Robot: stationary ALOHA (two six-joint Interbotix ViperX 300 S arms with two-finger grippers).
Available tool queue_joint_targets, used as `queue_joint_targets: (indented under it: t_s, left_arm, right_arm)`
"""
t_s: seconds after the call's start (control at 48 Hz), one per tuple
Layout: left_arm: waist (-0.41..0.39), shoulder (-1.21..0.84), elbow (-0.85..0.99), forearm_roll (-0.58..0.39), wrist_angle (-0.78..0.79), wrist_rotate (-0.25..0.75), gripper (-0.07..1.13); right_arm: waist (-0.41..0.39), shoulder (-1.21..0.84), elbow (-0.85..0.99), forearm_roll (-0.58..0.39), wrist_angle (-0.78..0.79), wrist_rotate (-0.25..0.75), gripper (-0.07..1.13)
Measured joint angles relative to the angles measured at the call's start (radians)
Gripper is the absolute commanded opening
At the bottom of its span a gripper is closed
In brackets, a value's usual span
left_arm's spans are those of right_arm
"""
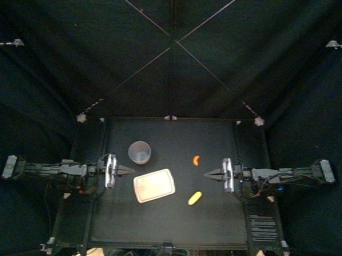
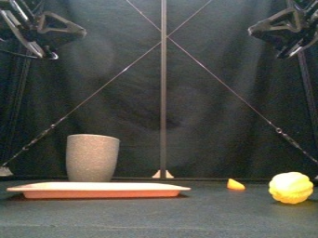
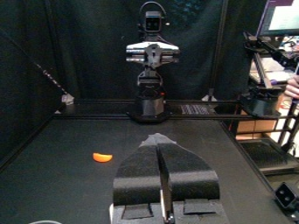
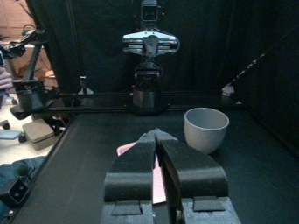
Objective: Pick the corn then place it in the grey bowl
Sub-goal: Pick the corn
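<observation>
The yellow corn point(image 1: 195, 197) lies on the black table, front right of centre, and shows as a lumpy yellow knob point(image 2: 291, 187) in the front view. The tall grey speckled cup point(image 1: 140, 152) stands upright at the back left point(image 2: 92, 157) point(image 4: 207, 129). My left gripper point(image 1: 123, 171) hovers at the table's left, its jaws shut with nothing in them point(image 3: 158, 141). My right gripper point(image 1: 215, 174) hovers at the right, just behind the corn, also shut and empty point(image 4: 158, 135). Neither wrist view shows the corn.
A flat pink tray point(image 1: 155, 185) lies between the cup and the corn point(image 2: 99, 190). A small orange toy point(image 1: 198, 159) rests behind the corn point(image 2: 235, 185) point(image 3: 104, 158). Both arms hang high above the table in the front view.
</observation>
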Motion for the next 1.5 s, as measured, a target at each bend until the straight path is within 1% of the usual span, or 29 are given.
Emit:
queue_joint_targets:
  t_s: [0.042,0.125,0.208,0.375,0.479,0.5,0.604,0.688,0.708,0.792,0.854,0.896,0.938,1.083,1.5]
  left_arm:
    - [0.006,-0.005,0.005,0.0,0.003,0.003,-0.04]
    - [0.025,-0.014,0.017,0.0,0.009,0.003,-0.04]
    - [0.032,-0.026,0.02,0.002,0.017,0.003,-0.04]
    - [0.035,-0.048,0.026,0.002,0.035,0.002,-0.04]
    - [0.035,-0.06,0.026,0.002,0.044,0.003,-0.04]
    - [0.035,-0.06,0.026,0.003,0.046,0.003,-0.04]
    - [0.035,-0.061,0.026,0.003,0.052,0.003,-0.04]
    - [0.035,-0.061,0.026,0.005,0.057,0.003,-0.04]
    - [0.035,-0.061,0.026,0.003,0.058,0.003,-0.04]
    - [0.035,-0.061,0.026,0.005,0.061,0.003,-0.04]
    - [0.037,-0.061,0.026,0.005,0.061,0.003,-0.04]
    - [0.035,-0.061,0.026,0.006,0.063,0.003,-0.04]
    - [0.037,-0.061,0.026,0.006,0.063,0.003,-0.04]
    - [0.035,-0.061,0.026,0.006,0.064,0.003,-0.04]
    - [0.035,-0.061,0.026,0.005,0.064,0.003,-0.04]
  right_arm:
    - [0.002,0.009,0.003,0.003,0.0,0.003,0.0]
    - [0.006,0.051,0.006,0.008,0.005,0.012,0.03]
    - [0.037,0.137,0.0,0.012,0.035,0.046,0.05]
    - [0.163,0.327,-0.063,0.008,0.153,0.058,0.09]
    - [0.222,0.416,-0.126,0.018,0.241,0.06,0.17]
    - [0.229,0.428,-0.135,0.023,0.255,0.066,0.2]
    - [0.238,0.468,-0.169,0.063,0.311,0.095,0.41]
    - [0.238,0.489,-0.17,0.095,0.327,0.123,0.61]
    - [0.238,0.492,-0.17,0.1,0.327,0.126,0.69]
    - [0.238,0.511,-0.16,0.124,0.328,0.143,0.89]
    - [0.238,0.528,-0.149,0.141,0.328,0.149,1.01]
    - [0.238,0.537,-0.144,0.146,0.327,0.15,1.06]
    - [0.236,0.545,-0.14,0.15,0.324,0.15,1.07]
    - [0.227,0.583,-0.132,0.155,0.316,0.152,1.03]
    - [0.173,0.735,-0.121,0.158,0.308,0.152,1.03]
